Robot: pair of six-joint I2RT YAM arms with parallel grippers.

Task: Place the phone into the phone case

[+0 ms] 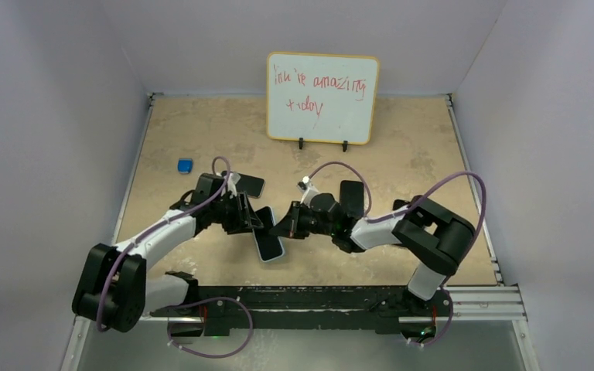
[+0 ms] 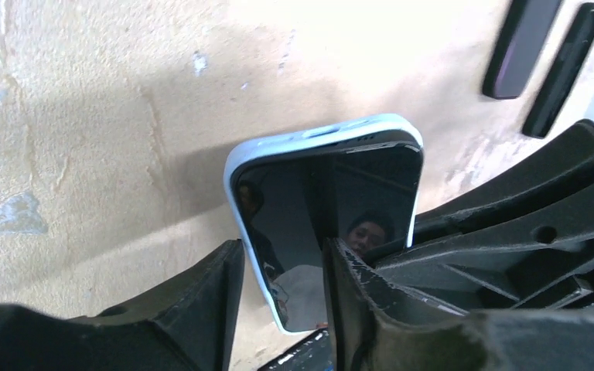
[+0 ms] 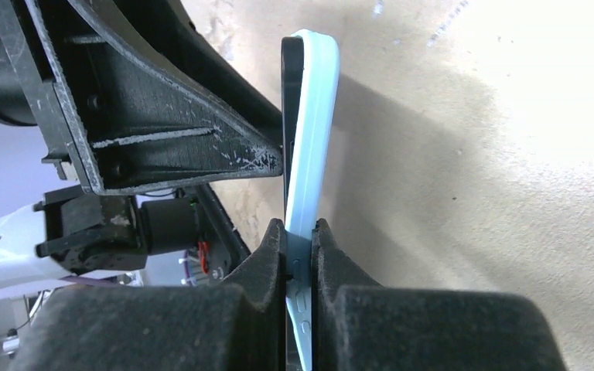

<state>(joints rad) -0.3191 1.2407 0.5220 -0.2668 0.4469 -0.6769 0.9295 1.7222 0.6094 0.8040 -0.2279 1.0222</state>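
Note:
The phone, black glass facing me, sits inside the light blue phone case. The pair is held tilted above the table between both arms. In the right wrist view the phone shows as a dark strip lying against the case. My right gripper is shut on the right long edge of the case, with the phone in it. My left gripper stands open over the case's long edge. One of its fingers touches the screen. The phone's rim is black.
A small blue cube lies at the back left. A whiteboard stands at the back. Three other black phones lie on the table, one by the left arm and two by the right arm.

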